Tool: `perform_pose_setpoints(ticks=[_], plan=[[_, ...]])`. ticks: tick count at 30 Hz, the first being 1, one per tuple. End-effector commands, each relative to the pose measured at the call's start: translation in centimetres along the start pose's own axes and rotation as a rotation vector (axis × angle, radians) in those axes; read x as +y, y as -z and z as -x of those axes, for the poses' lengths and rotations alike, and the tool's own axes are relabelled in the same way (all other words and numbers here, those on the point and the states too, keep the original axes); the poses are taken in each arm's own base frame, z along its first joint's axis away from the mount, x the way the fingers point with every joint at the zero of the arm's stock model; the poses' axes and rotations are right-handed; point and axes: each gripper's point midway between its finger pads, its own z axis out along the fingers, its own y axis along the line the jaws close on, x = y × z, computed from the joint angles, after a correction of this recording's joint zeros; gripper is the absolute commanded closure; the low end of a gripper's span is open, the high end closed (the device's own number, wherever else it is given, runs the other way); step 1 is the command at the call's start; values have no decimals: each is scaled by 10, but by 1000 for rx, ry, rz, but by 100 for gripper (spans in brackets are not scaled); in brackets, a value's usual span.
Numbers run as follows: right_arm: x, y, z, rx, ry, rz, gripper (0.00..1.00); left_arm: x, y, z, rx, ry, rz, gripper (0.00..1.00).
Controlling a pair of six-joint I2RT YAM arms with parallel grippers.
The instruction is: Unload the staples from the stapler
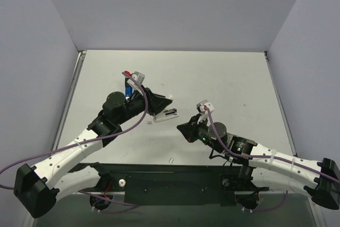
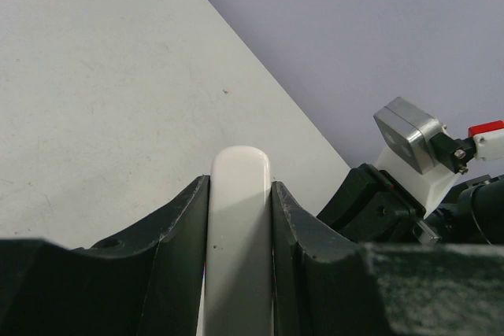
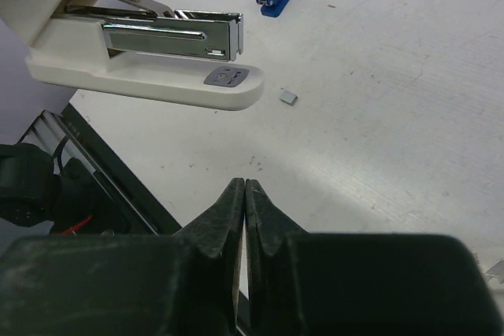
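Upper left of right wrist view: white stapler (image 3: pixel 150 76) is hanging open, left gripper (image 2: pixel 240 194) clamping it; right gripper (image 3: pixel 245 194) is sitting closed.

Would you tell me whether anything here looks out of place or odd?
A small grey piece, probably a clump of staples, lies loose on the table beside the white stapler. That stapler, clamped in the left gripper, gapes open with its metal magazine exposed.
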Motion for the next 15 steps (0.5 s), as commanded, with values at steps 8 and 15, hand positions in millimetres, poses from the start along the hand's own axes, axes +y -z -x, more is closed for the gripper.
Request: perform_pose_setpoints(ticks=[8,15], plan=[[38,-13,37,-106,-41,93,100,-29,11,19,-97,93,-117,100],[46,-16,61,-153,13,94,100,-35,23,1,-59,155,-165,100]])
